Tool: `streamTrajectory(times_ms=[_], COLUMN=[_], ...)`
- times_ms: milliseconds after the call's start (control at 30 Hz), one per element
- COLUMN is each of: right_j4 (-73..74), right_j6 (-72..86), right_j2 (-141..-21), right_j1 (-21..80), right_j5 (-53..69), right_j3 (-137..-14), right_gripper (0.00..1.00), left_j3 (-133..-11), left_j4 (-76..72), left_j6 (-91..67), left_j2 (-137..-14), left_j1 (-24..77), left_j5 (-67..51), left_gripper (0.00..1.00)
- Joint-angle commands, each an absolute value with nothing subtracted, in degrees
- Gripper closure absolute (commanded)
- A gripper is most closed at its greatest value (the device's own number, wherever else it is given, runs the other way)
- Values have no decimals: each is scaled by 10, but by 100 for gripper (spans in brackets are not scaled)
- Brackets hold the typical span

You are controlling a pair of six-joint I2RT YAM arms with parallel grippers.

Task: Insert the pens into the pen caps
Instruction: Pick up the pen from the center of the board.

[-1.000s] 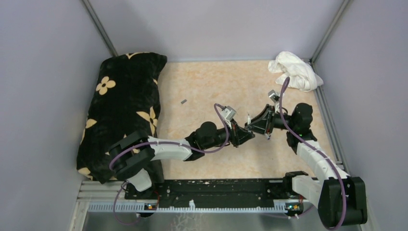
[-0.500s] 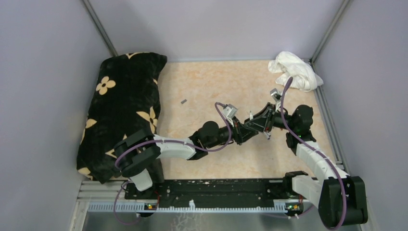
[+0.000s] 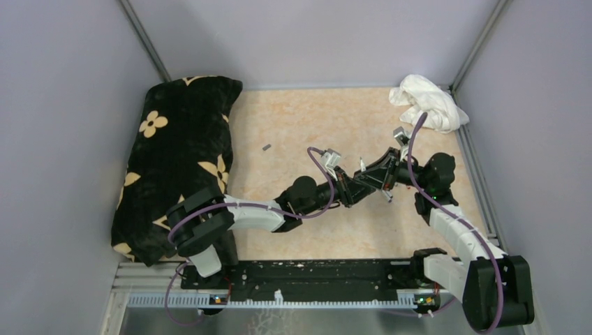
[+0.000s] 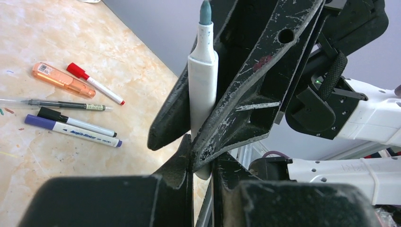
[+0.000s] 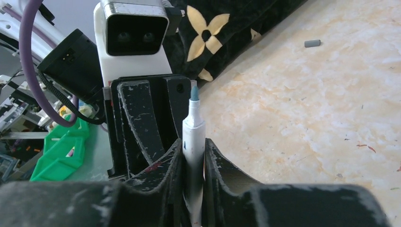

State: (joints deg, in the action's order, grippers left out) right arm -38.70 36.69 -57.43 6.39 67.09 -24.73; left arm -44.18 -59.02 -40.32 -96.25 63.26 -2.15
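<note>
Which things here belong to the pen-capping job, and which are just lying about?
Job: uncapped white pen in the left gripper; loose grey cap; red pen, black pen, purple pen, thin clear pen, orange highlighter.
Lying about: flowered cushion; white cloth.

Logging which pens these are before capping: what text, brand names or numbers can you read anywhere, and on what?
Only one brand name reads cleanly.
Purple-capped pen: dark print along the barrel, 'deli' near its end, the rest too blurred to read.
Orange highlighter: small label at one end, too small to read.
Thin clear pen: dark printed band, unreadable.
Held pen: no legible print on the white barrel.
</note>
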Motion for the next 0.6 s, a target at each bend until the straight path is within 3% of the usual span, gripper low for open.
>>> streamTrajectory(times_ms=[0, 100, 167, 467, 567], right_j4=[-381, -374, -359, -238, -183], right_j6=[356, 350, 339, 251, 207], right_j2=[-573, -574, -574, -568, -569], right_j1=[78, 79, 78, 63, 60], right_j5=[696, 697, 696, 700, 700], right_j3=[-237, -240, -246, -295, -312], right_gripper=[84, 98, 100, 100, 100], left_j3=[-456, -465, -470, -380, -329], left_j4=[-696, -700, -701, -692, -660], left_j6=[-428, -432, -431, -400, -358], left_j2=[-964, -970, -973, -940, -900], left_j1=[625, 622, 622, 585, 573], left_j5=[21, 18, 9, -153, -203], left_gripper=[100, 100, 96, 45, 36])
